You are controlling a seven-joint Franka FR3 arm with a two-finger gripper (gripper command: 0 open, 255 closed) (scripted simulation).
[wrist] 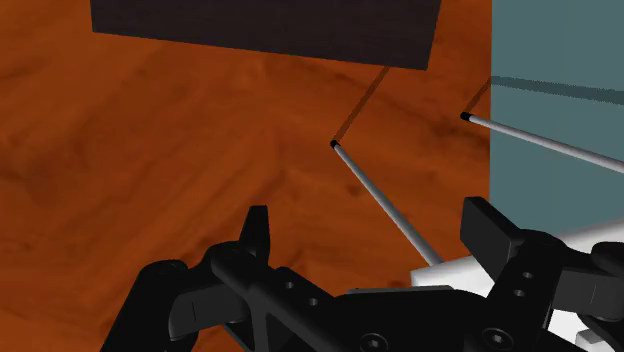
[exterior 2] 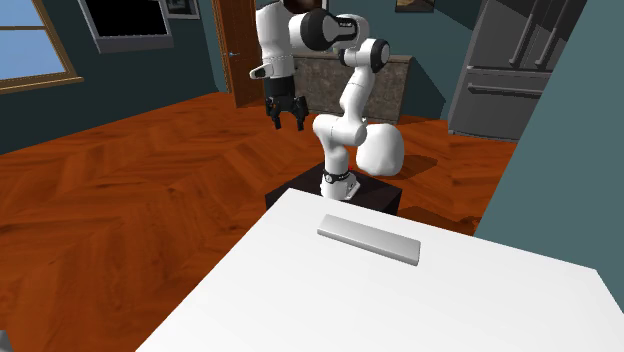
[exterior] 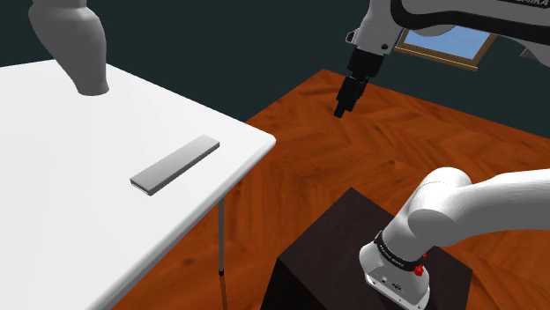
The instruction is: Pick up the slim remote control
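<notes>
The all-black two-finger gripper [exterior 2: 286, 124] hangs released, its fingers [wrist: 258, 235] spread apart and grasping nothing. It points down over the reddish-brown herringbone wood floor [exterior 2: 120, 200], off to the side of the table. In the wrist view the floor lies past the fingertips, two thin grey table legs [wrist: 385, 204] slant across it, and the dark, near-black box stand [wrist: 270, 25] lies beyond. The white Franka arm with dark joints [exterior 2: 348, 98] arches up from that stand and over to the gripper.

In the shoulder view the gripper sits between two and three o'clock from the slim remote control [exterior: 175, 165], a flat, plain grey rectangular bar, and well apart from it. The remote lies flat on the plain white rectangular table [exterior: 70, 194], near the table's corner, with its long axis running from eight to two o'clock in that view. In the second exterior view the remote is at about five o'clock from the gripper. It lies just inside the table's far edge, with the stand behind it at eleven o'clock.

A pale grey, waisted vase-like form [exterior: 75, 44] stands on the table at about eleven o'clock from the remote in the shoulder view. A wood-framed window showing blue sky [exterior: 445, 40] sits on the dark teal wall at two o'clock from the gripper.
</notes>
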